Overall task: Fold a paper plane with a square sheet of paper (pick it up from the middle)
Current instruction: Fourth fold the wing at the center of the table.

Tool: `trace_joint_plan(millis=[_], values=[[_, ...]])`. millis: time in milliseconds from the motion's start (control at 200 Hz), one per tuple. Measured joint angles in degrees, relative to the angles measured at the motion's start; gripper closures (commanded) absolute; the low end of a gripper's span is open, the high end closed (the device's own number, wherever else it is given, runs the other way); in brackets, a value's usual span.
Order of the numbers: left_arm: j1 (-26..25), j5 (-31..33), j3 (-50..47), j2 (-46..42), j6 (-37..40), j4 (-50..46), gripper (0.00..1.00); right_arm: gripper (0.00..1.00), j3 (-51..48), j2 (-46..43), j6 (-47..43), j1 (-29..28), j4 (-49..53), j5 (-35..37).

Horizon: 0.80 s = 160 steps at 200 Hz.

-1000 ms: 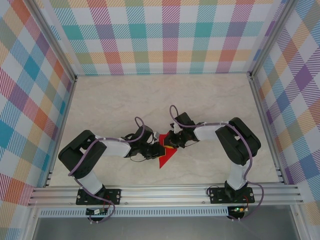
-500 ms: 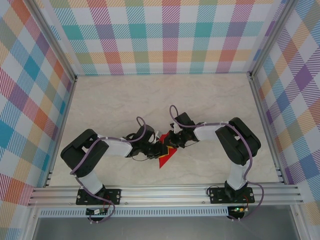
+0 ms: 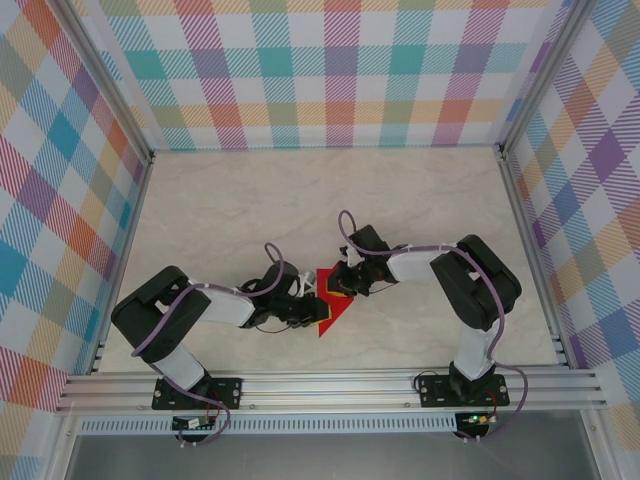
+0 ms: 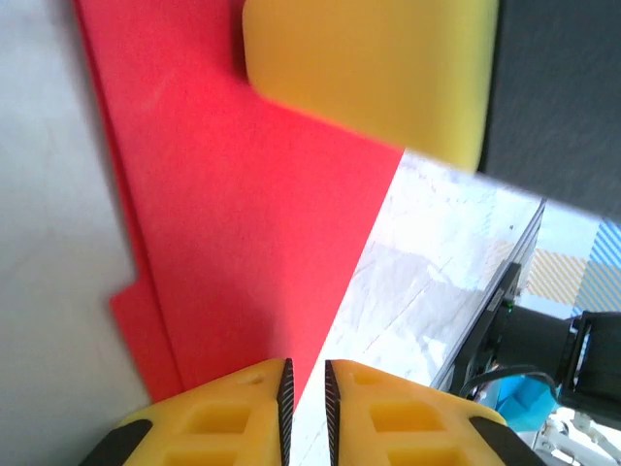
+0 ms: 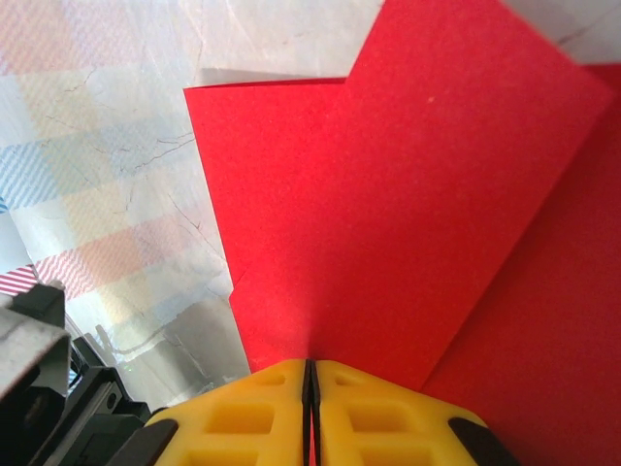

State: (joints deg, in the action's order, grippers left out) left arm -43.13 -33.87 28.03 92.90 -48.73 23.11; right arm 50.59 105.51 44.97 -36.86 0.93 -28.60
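Right hand (image 5: 310,370) clamps red paper (image 5: 408,194), left hand (image 4: 306,377) unclear, over marbled tabletop (image 3: 250,200) inside plaid walls (image 3: 340,70).

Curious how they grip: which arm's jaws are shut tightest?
The right gripper: its jaws meet on the red paper; the left gripper leaves a narrow slit.

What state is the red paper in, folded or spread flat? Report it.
Folded. In the right wrist view the red paper shows one layer lying over another; from above it tapers to a point.
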Motion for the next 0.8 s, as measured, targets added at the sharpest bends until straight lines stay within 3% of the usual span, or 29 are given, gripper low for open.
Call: trace_joint_plan(millis=[385,800], values=[[-2.01,-0.59,2.14,-3.37,5.31,-14.05,0.80,0.88,0.00,0.02,0.00,0.00,0.00,-0.02],[-2.91,0.13,3.37,-5.09,8.48,-21.35,0.79,0.87,0.02,-0.02,0.00,0.00,0.00,-0.09]])
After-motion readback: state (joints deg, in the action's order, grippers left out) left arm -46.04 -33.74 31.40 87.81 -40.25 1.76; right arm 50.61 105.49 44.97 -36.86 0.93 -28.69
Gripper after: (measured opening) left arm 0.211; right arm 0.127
